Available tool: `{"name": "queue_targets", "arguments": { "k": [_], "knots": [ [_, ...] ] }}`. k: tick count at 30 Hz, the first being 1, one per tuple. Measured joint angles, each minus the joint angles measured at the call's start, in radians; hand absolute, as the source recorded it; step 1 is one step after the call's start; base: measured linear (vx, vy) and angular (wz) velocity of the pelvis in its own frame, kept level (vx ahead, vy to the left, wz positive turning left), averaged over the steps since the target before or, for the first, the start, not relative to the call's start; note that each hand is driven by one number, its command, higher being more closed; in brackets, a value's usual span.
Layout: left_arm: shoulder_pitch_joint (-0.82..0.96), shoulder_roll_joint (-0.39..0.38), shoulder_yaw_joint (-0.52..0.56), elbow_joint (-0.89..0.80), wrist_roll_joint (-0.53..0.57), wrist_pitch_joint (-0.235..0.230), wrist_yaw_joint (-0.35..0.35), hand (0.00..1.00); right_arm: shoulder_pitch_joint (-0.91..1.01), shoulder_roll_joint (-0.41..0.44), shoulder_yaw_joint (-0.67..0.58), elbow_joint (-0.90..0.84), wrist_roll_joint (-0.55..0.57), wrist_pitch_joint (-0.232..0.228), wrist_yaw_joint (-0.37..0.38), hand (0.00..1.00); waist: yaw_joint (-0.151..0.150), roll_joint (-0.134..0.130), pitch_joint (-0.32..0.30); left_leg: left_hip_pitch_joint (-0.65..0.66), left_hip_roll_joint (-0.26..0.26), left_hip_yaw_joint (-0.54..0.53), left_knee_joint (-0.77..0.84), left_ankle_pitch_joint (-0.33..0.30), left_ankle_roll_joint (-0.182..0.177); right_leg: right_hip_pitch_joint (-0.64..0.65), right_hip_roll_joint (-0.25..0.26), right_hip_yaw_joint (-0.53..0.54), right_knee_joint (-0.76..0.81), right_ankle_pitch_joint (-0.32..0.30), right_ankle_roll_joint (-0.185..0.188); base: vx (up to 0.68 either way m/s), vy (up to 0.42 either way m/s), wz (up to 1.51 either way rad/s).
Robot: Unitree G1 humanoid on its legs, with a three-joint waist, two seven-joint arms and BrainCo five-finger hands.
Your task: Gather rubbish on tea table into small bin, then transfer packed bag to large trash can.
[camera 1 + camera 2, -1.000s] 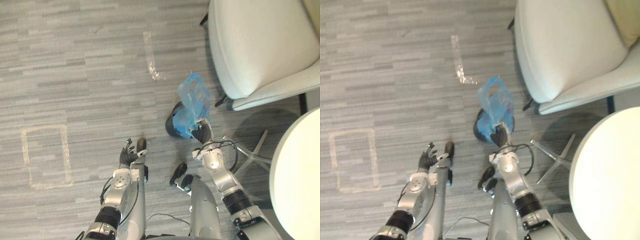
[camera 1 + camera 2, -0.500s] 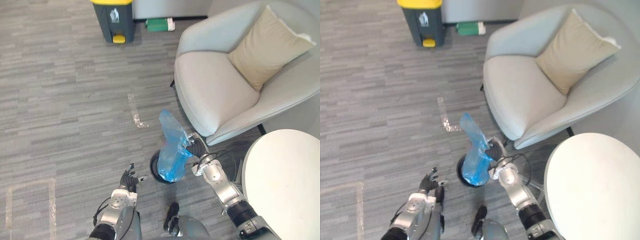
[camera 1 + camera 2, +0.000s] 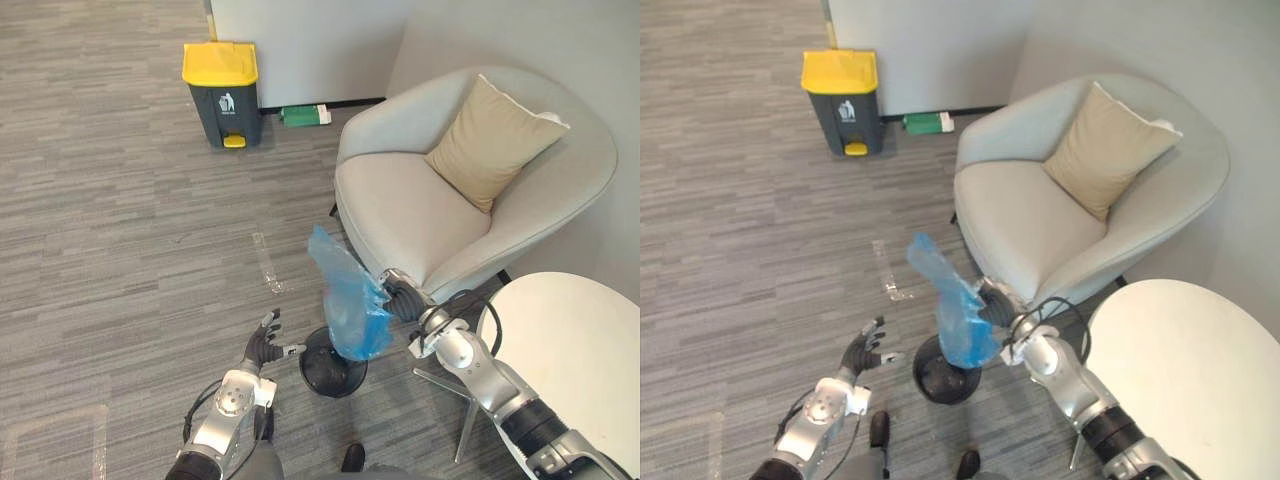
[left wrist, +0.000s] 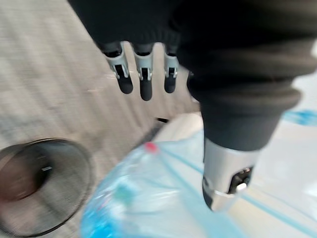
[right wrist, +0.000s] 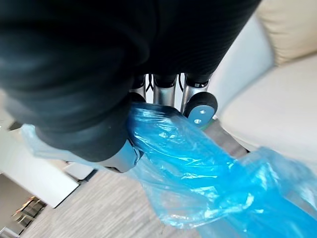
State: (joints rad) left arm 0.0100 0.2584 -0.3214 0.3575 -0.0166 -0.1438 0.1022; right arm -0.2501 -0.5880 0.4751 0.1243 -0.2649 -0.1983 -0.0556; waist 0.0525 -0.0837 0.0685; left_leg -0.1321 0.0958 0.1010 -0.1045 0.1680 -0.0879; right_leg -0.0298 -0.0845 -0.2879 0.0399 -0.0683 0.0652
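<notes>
step: second half of the task, judged. Rubbish is bagged and the bag is in hand, so this is the carry to the big can.
task thing: blue translucent plastic bag (image 3: 350, 300), part filled, held up over the small black mesh bin (image 3: 333, 370). Can't tell whether its bottom is clear of the bin rim.
right hand: right hand (image 3: 405, 298) has its fingers (image 5: 166, 94) curled tight round a bunched fold of the bag. Firm grip; the film wraps past the thumb.
left hand: left hand (image 3: 262, 345) is empty, fingers straight and spread, just beside the bin on the robot's left, touching nothing.
bag axis: long axis is near upright, slightly tilted. The loose empty end sticks up and leans to the robot's left; the full end sags down toward the bin mouth. The grip is on the side edge about midway, not at the top.
target: dark grey pedal trash can with a yellow lid (image 3: 222, 92), lid down, by the far wall, well apart from the bag across the grey striped carpet floor (image 3: 120, 230).
next move: judged. Raise the bag fully clear of the bin, then walk it forward and left to the can. The lid needs opening before the drop; the free left hand looks like the one for that.
risk: judged. Thin film held by one fold, with the open end free, so contents could spill if the bag tips.
surroundings: pale grey upholstered armchair (image 3: 400, 210) with a beige square cushion (image 3: 490, 140) is close on the right. The white round table (image 3: 570, 350) is near the right arm. A green flat box (image 3: 303, 115) lies beside the can.
</notes>
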Motion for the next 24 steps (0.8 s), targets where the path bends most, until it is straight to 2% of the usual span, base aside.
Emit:
{"name": "queue_targets", "arguments": {
  "k": [6,13,22,24],
  "knots": [
    [-0.017,0.024,-0.045,-0.057,0.081,-0.018,0.000,0.00,-0.075,-0.067,0.048,-0.013,-0.012,-0.024,-0.007,1.00,-0.004,0.005,-0.011,0.018,0.005,0.000,-0.001,0.000,0.000,0.026,0.008,0.003,-0.018,0.011,-0.004,0.00,0.000,0.00],
    [-0.075,0.121,-0.059,-0.089,0.174,-0.030,0.004,0.00,-0.131,-0.138,0.088,-0.086,-0.085,-0.060,-0.047,1.00,-0.004,0.004,-0.014,0.029,0.017,0.013,-0.006,0.001,-0.001,0.033,0.018,0.021,-0.032,0.024,-0.012,-0.02,-0.003,-0.07],
    [-0.133,0.202,-0.056,-0.111,0.190,-0.051,0.021,0.00,-0.174,-0.203,0.129,-0.141,-0.091,-0.073,-0.076,1.00,-0.018,0.004,-0.037,0.053,0.018,0.028,-0.006,0.000,-0.002,0.066,0.021,0.035,-0.071,0.049,-0.012,-0.01,0.002,-0.06],
    [-0.136,0.227,-0.048,-0.144,0.182,-0.064,0.021,0.00,-0.180,-0.211,0.137,-0.178,-0.090,-0.088,-0.076,1.00,-0.018,0.003,-0.038,0.051,0.022,0.028,-0.006,-0.002,-0.005,0.066,0.025,0.039,-0.080,0.053,-0.015,-0.04,-0.004,-0.05]
  ]
}}
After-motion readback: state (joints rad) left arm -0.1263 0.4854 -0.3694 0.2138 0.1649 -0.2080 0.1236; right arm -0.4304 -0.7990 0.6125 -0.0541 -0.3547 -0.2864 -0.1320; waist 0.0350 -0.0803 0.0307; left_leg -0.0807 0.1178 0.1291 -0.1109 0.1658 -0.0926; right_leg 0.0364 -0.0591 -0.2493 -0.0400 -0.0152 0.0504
